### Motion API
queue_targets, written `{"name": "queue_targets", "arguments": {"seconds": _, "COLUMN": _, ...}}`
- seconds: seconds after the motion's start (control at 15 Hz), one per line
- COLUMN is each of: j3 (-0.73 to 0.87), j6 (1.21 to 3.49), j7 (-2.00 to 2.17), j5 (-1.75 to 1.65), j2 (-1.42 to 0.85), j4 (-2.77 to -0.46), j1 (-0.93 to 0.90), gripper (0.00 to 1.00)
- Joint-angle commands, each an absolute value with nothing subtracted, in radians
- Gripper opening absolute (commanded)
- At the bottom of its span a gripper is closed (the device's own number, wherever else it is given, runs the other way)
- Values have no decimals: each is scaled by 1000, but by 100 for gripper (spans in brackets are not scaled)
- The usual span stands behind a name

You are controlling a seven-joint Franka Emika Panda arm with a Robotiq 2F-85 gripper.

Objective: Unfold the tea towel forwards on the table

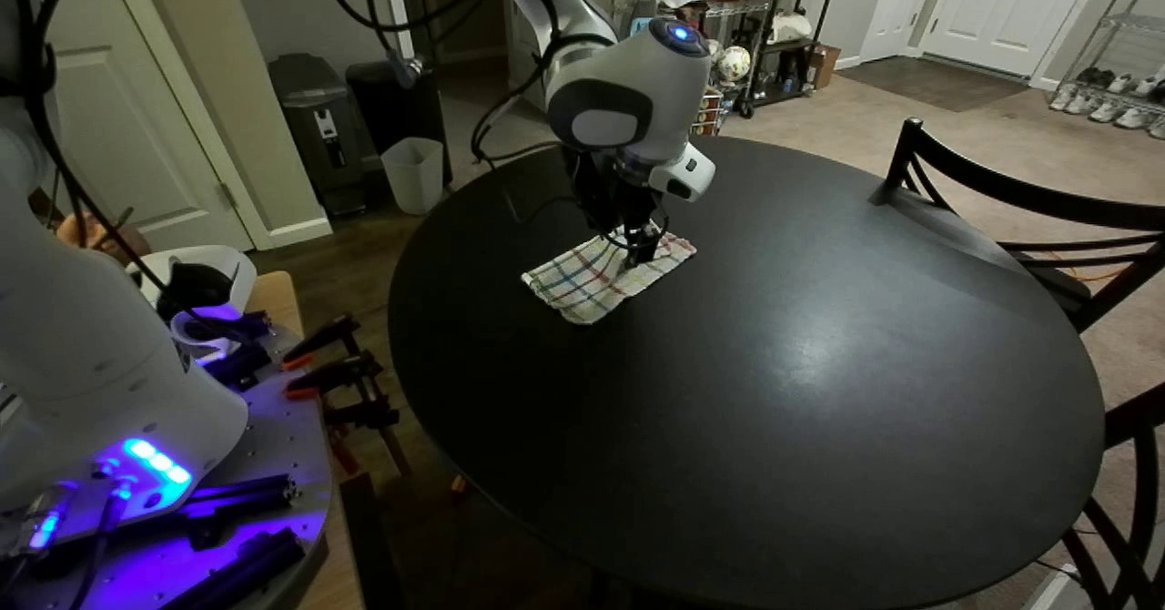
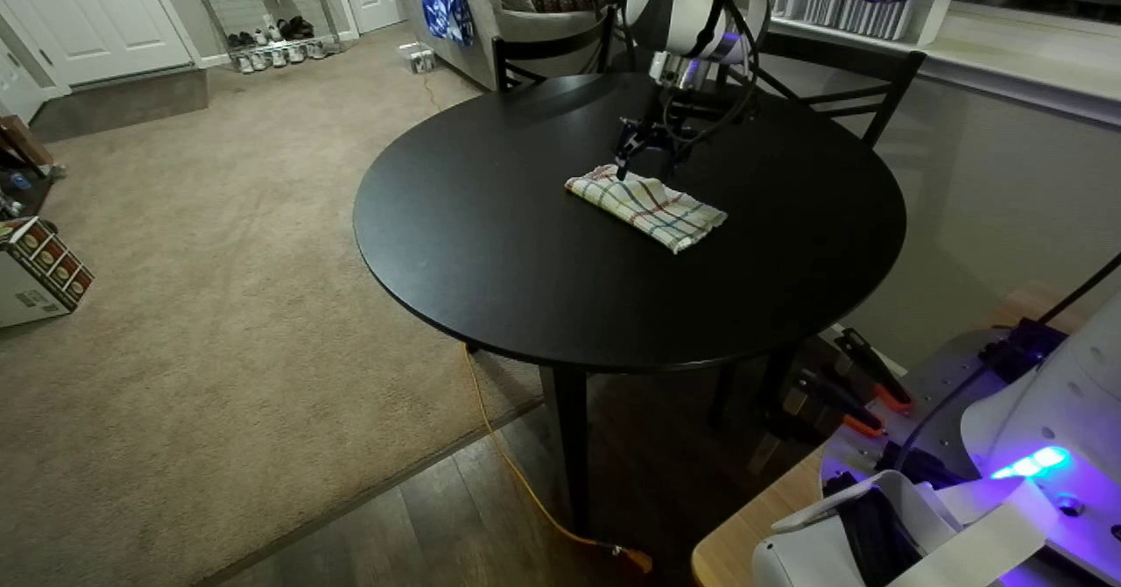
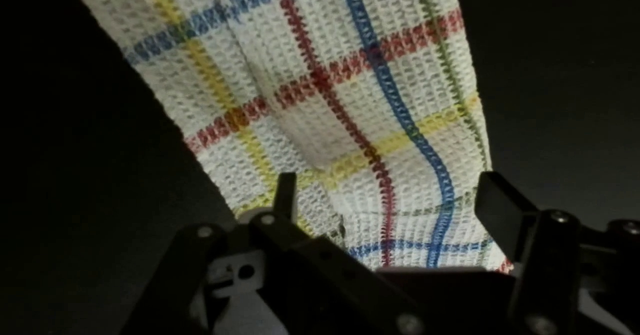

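The tea towel (image 1: 582, 280) is a white cloth with red, blue, yellow and green checked lines. It lies folded in a narrow strip on the round black table (image 1: 783, 446). It also shows on the table (image 2: 490, 254) as a slanting strip, the towel (image 2: 659, 208), in an exterior view. My gripper (image 1: 640, 253) points down over one end of the towel, also seen there as the gripper (image 2: 646, 166). In the wrist view the gripper's fingers (image 3: 385, 190) are wide apart, with the towel (image 3: 320, 110) rumpled beneath and between them. Whether the fingertips touch the cloth is unclear.
Dark chairs (image 1: 1028, 196) stand at the table's edge, also a chair (image 2: 841, 66) behind the arm. The robot base (image 1: 118, 391) stands on a separate wooden stand with clamps (image 1: 337, 369) beside the table. Cables (image 1: 491, 127) hang along the arm.
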State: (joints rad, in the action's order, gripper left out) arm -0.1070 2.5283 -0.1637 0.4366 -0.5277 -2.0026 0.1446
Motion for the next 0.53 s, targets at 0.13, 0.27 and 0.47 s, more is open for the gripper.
{"name": "queue_targets", "arguments": {"seconds": 0.13, "j3": -137, "j6": 2521, "j7": -221, "j5": 457, "j2": -536, "j4": -1995, "j1": 180, "gripper": 45}}
{"name": "queue_targets", "arguments": {"seconds": 0.27, "j3": -138, "j6": 2523, "j7": -218, "j5": 457, "j2": -536, "j4": -1995, "j1": 182, "gripper": 32}}
{"name": "queue_targets", "arguments": {"seconds": 0.47, "j3": -130, "j6": 2531, "j7": -203, "j5": 452, "j2": -528, "j4": -1998, "j1": 177, "gripper": 13}}
